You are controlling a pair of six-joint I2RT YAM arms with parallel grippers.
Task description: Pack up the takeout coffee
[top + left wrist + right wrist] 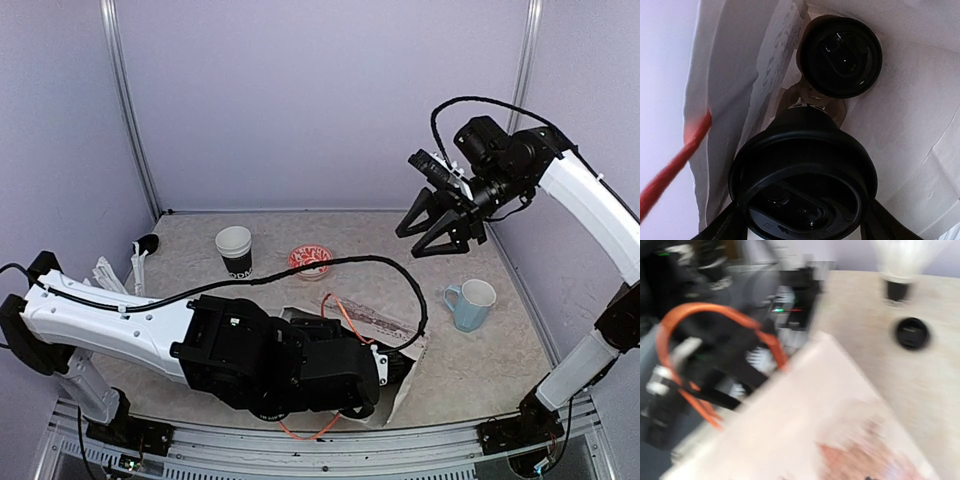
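Takeout coffee is found in 3 places, reading from the left. 1 open black cup (235, 250) (no lid on it) stands on the table (500, 370), well apart from the packing. Toward the middle, the left gripper (800, 227) is deep inside the white paper bag (403, 372), which stands upright. It grasps a lidded cup (800, 175), with 1 dark finger showing at each side of the cup body. Further in, a second lidded cup (842, 57) sits near the bottom of the bag. At the right, the right gripper (443, 228) hangs high above the table, its jaws spread and empty. The light-blue mug (472, 303) below it is no part of the task.

The step in hand is probably to set the held cup beside the second one. To do it well, the left arm should move straight down into the bag and release only when the bag floor supports the cup. It should then withdraw on the same line, so the fingers do not catch the orange handle (675, 165) or drag the bag, which nothing else holds.
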